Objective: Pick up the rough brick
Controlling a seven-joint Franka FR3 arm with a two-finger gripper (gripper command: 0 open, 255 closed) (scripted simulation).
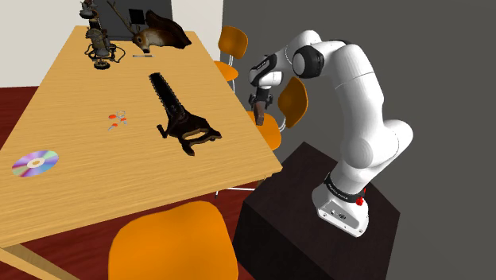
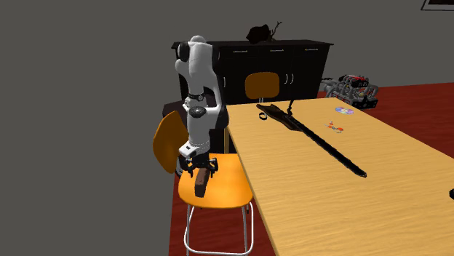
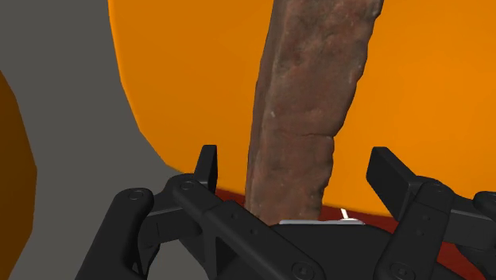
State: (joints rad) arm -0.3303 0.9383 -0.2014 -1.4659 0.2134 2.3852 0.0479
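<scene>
Wrist view: the rough reddish-brown brick (image 3: 306, 103) rests on the rounded orange chair seat (image 3: 183, 79), at the second exterior view's left of the light wooden table (image 2: 327, 204). I note the black two-finger gripper (image 3: 295, 157) spread, straddling the brick without contact, apparently aligned to close.

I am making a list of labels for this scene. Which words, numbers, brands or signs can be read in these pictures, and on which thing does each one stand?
The only text is the maker's name, Franka, in white on the black band near the base of my arm.
Shiny silver disc on the light wooden table: no print visible.
Rough red-brown brick between the fingers of the open black gripper: bare surface, no stamp.
Black cabinet: plain doors, no label.
</scene>
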